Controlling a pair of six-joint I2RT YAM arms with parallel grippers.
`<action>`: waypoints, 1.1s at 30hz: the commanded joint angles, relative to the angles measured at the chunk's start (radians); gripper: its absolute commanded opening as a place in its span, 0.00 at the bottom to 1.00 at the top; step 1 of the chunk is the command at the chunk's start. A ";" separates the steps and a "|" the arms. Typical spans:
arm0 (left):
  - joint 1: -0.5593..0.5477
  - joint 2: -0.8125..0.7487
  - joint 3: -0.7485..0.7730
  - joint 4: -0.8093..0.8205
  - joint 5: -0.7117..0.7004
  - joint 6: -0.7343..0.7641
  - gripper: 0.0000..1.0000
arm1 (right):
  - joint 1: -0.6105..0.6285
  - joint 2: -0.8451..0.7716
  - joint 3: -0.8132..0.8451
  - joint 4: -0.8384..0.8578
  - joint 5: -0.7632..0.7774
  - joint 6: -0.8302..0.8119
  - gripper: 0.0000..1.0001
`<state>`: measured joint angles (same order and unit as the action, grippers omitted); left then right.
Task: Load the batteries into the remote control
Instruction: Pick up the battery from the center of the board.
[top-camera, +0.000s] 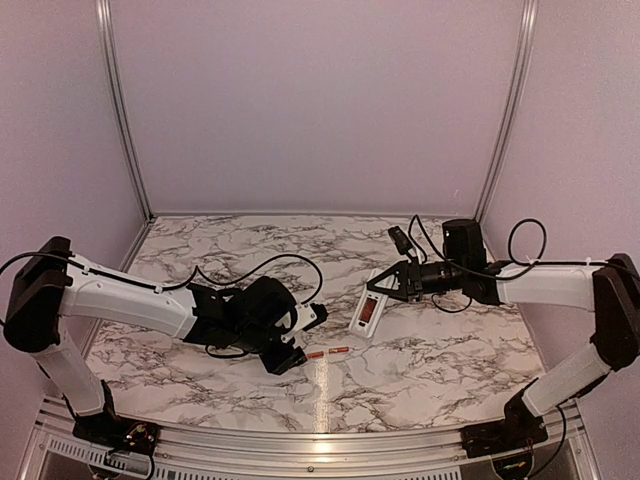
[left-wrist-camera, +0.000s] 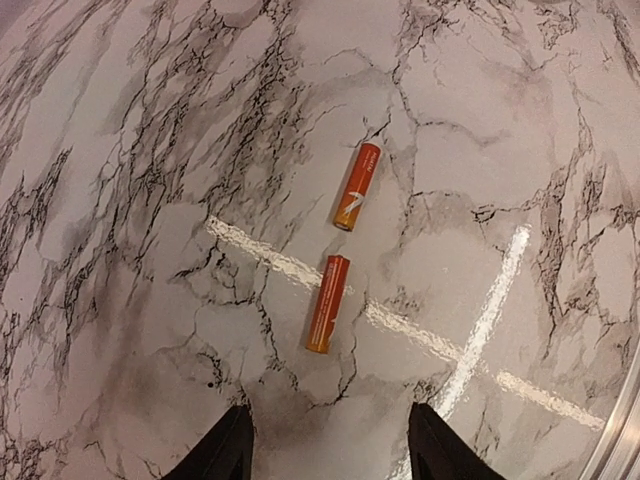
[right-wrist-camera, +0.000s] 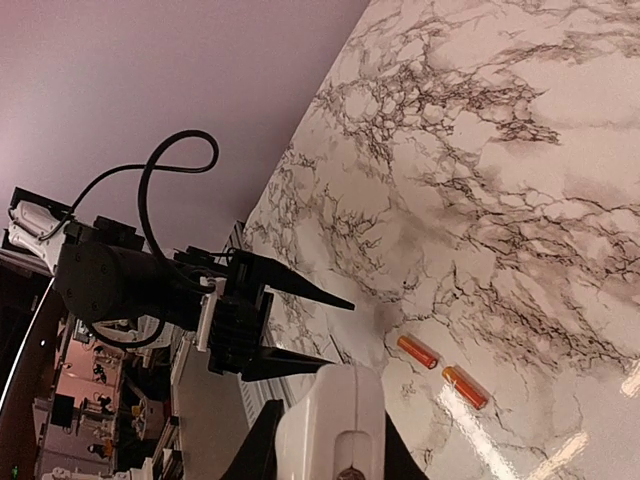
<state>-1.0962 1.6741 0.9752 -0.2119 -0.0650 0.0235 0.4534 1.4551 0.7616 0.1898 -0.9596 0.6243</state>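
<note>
Two orange-red batteries lie end to end on the marble table, one (left-wrist-camera: 328, 303) nearer my left gripper and one (left-wrist-camera: 357, 187) beyond it; they also show in the top view (top-camera: 316, 355) (top-camera: 339, 350) and the right wrist view (right-wrist-camera: 417, 352) (right-wrist-camera: 465, 387). My left gripper (left-wrist-camera: 330, 455) is open and empty, just short of the near battery, low over the table (top-camera: 295, 352). My right gripper (right-wrist-camera: 330, 450) is shut on one end of the white remote control (right-wrist-camera: 335, 425). In the top view the remote (top-camera: 367, 312) slopes down toward the batteries, a dark reddish window on its upper face.
Marble table (top-camera: 250, 250) with lilac walls behind and at both sides, and aluminium posts (top-camera: 125, 110) in the back corners. A metal rail (top-camera: 320, 440) runs along the near edge. Loose black cables (top-camera: 290, 262) trail from both arms over the table.
</note>
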 joint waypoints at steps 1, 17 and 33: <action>0.014 0.046 0.046 -0.039 0.052 0.047 0.55 | -0.007 -0.055 0.012 -0.056 -0.013 -0.112 0.00; 0.046 0.157 0.168 -0.122 0.041 0.103 0.50 | -0.008 -0.186 0.000 -0.169 0.074 -0.228 0.00; 0.055 0.286 0.289 -0.180 0.102 0.200 0.37 | -0.008 -0.220 0.032 -0.331 0.194 -0.273 0.00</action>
<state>-1.0470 1.9205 1.2243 -0.3573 -0.0021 0.1837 0.4534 1.2270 0.7509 -0.0738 -0.8070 0.3782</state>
